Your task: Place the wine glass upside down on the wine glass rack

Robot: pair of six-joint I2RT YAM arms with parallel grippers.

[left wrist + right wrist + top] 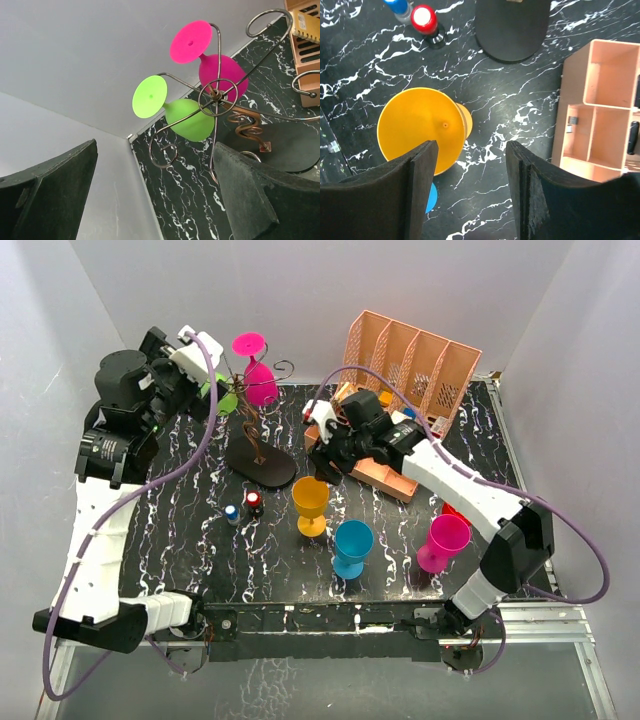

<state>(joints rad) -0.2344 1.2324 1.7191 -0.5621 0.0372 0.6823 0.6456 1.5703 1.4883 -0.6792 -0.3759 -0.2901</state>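
The wine glass rack (250, 425) is a dark wire tree on a black oval base at the back left. A magenta glass (259, 378) and a green glass (227, 401) hang upside down on it. They also show in the left wrist view: magenta glass (221, 72), green glass (189, 119), rack hub (216, 95). My left gripper (205, 390) is open and empty, just left of the rack (155, 200). My right gripper (324, 464) is open and empty above an upright yellow glass (310, 504), which sits at its left finger (417, 127).
A blue glass (352, 546) and a pink glass (443, 541) stand upright near the front. Small red-capped (253, 500) and blue-capped (232, 512) bottles stand by the rack base (512, 27). A peach slotted organiser (412, 365) and tray (600, 110) stand at the back right.
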